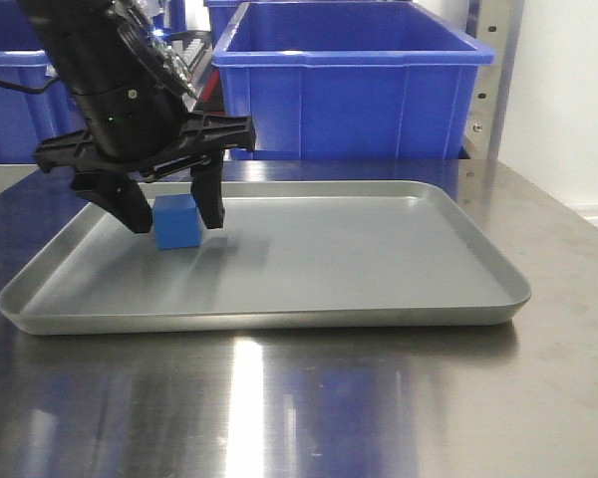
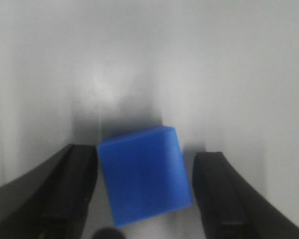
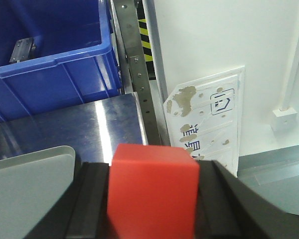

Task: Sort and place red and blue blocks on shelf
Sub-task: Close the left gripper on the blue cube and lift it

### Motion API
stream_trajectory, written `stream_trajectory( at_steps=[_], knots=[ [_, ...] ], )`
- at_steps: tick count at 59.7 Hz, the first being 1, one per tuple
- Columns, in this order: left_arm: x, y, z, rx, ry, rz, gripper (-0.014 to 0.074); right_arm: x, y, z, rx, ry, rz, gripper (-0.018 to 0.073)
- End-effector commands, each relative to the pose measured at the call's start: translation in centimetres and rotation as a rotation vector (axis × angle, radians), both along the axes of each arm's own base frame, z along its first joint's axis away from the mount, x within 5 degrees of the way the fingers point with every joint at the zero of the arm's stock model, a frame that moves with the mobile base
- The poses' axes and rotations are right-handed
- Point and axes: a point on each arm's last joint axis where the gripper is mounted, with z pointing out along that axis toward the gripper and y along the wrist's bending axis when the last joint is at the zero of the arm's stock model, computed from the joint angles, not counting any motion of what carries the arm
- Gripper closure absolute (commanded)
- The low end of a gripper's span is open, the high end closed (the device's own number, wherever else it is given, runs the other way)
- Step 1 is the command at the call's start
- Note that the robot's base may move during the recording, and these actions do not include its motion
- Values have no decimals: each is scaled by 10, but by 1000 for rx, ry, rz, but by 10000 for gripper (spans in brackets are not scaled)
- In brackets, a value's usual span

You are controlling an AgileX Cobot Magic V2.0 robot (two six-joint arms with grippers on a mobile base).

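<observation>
A bare steel table (image 1: pixel 279 398) fills the front of the scene, shiny, with blue reflections on it. On the table lies a shallow grey tray (image 1: pixel 279 321). In the left part of the tray the blue block (image 2: pixel 144 174) sits flat on the tray floor. The left gripper (image 1: pixel 177 217) is lowered over it, with its black fingers spread, one on each side of the cube. In the left wrist view one finger is right against the block, and the other stands a little apart from it, so the cube is not pinched. Behind the tray stand large dark-blue bins (image 1: pixel 349 90), and beside them is a perforated steel upright (image 1: pixel 490 90).

The right gripper (image 3: pixel 153 199) pinches the red block (image 3: pixel 152 179) firmly between its two pads. Beyond the block are a tray corner, the table top, a blue bin and a white wall (image 3: pixel 199 40).
</observation>
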Motion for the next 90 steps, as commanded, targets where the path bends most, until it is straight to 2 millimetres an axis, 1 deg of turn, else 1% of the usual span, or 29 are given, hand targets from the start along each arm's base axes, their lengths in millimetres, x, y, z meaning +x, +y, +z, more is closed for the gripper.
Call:
stream_trajectory(
  at_steps=[1, 17, 33, 48, 52, 53, 57, 58, 59, 60, 64, 70, 75, 80, 84, 90],
  knots=[
    [4, 0, 31, -79, -104, 20, 142, 0, -1, 17, -23, -116, -7, 500],
    [6, 2, 30, -80, -101, 28, 142, 0, -1, 17, -23, -116, -7, 500],
    [8, 1, 22, -74, -81, 33, 141, 0, -1, 17, -23, -116, -7, 500],
    [8, 0, 22, -77, -85, 33, 150, 0, -1, 17, -23, -116, -7, 500],
    [7, 1, 21, -73, -74, 34, 198, 0, -1, 17, -23, -116, -7, 500],
    [7, 1, 21, -70, -70, 35, 245, 0, -1, 17, -23, -116, -7, 500],
    [6, 2, 20, -63, -58, 35, 377, 0, -1, 17, -23, -116, -7, 500],
    [6, 2, 20, -60, -54, 35, 433, 0, -1, 17, -23, -116, -7, 500],
    [6, 2, 20, -59, -53, 35, 471, 0, -1, 17, -23, -116, -7, 500],
    [6, 2, 20, -59, -53, 35, 498, 0, -1, 17, -23, -116, -7, 500],
    [5, 2, 20, -55, -46, 36, 455, 0, -1, 17, -23, -116, -7, 500],
    [5, 3, 19, -49, -37, 37, 472, 0, -1, 17, -23, -116, -7, 500],
    [3, 4, 23, -48, -42, 36, 473, 0, -1, 17, -23, -116, -7, 500],
    [2, 9, 34, -57, -68, 40, 473, 0, -1, 17, -23, -116, -7, 500],
    [0, 13, 46, -67, -98, 44, 473, 0, -1, 17, -23, -116, -7, 500],
    [-5, 27, 72, -69, -174, 51, 473, 0, -1, 17, -23, -117, -7, 500]
  ],
)
